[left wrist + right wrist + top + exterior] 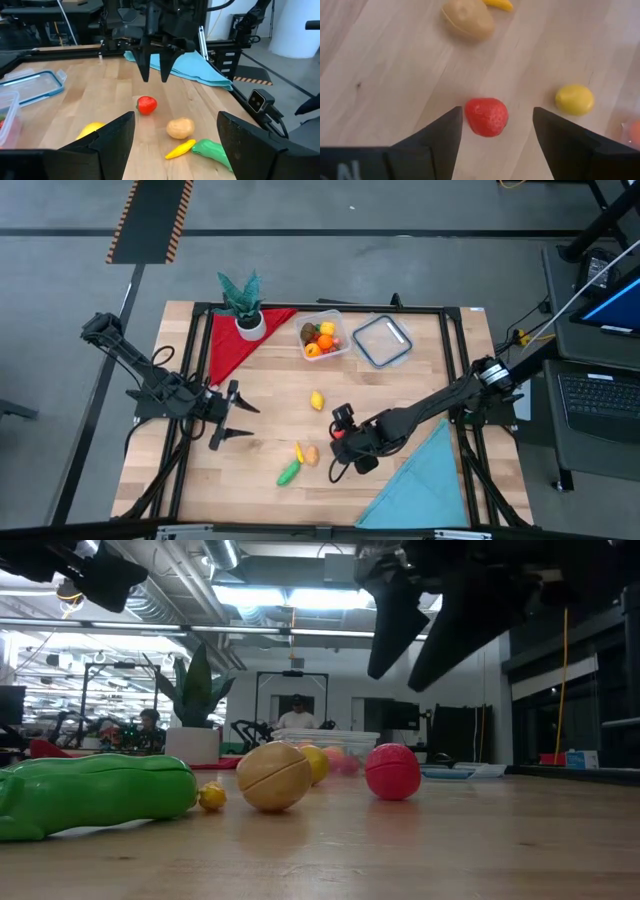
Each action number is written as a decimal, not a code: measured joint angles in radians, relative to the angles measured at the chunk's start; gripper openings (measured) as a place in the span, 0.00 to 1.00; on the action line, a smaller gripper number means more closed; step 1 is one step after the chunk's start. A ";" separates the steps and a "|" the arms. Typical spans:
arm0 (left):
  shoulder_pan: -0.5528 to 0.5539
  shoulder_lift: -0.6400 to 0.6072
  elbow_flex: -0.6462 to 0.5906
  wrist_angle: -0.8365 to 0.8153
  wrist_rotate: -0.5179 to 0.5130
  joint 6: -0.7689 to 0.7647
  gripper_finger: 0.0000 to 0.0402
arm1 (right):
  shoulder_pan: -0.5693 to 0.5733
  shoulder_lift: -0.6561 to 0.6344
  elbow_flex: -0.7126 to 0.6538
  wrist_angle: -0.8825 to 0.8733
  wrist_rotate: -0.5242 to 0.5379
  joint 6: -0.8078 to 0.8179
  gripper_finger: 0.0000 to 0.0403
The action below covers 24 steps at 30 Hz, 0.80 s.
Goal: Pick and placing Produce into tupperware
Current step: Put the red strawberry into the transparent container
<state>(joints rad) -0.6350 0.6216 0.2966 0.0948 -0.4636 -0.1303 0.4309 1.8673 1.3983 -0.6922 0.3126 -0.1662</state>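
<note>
The right hand (495, 145) hangs just above a red strawberry (486, 116), fingers spread wide with the berry between them and not touching it. The strawberry is small, bright red and dimpled, lying on the bare wooden surface (400, 390). In the left wrist view the same hand (155, 77) points straight down over the berry (146, 105).

Taking the strawberry as the landmark: just beside it lies a tan potato (468, 19) with a seam across it, and past the potato a small yellow piece (181, 149) and a green pepper (214, 152), the two of them touching or nearly so. A yellow lemon (574, 99) lies near the strawberry on its other side, toward the container. The clear square container (324, 339) stands well apart from the strawberry, at the far edge of the surface, already holding several pieces in orange, yellow, red and brown. Just beside it lies a flat lid (382, 341) with a blue rim. A potted plant (244, 304) stands on a red cloth (232, 340) beside the container, and a blue cloth (425, 480) lies near the strawberry at the surface's near corner.

The left hand (236, 423) waits well apart from the strawberry, past the pepper, held above the surface with fingers wide and empty.
</note>
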 joint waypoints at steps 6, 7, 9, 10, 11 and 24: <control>-0.008 0.000 0.000 -0.004 0.000 0.001 0.69 | 0.000 0.006 0.001 0.000 0.000 0.003 0.60; -0.008 0.000 0.000 -0.004 0.000 0.001 0.69 | 0.000 0.006 0.001 -0.001 0.000 0.003 0.60; -0.008 0.000 0.000 -0.004 0.000 0.001 0.68 | 0.000 0.006 0.001 -0.001 0.000 0.005 0.60; -0.008 0.000 0.000 -0.004 0.000 0.000 0.68 | 0.000 0.006 0.001 0.000 0.000 0.006 0.60; -0.008 0.000 0.000 -0.004 0.000 0.000 0.68 | 0.000 0.007 0.001 0.000 0.000 0.007 0.60; -0.008 0.000 0.000 -0.006 0.001 0.000 0.68 | -0.003 0.090 0.001 -0.005 0.001 0.057 0.60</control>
<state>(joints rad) -0.6430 0.6216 0.2966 0.0883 -0.4629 -0.1307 0.4274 1.9569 1.3994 -0.6973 0.3135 -0.1089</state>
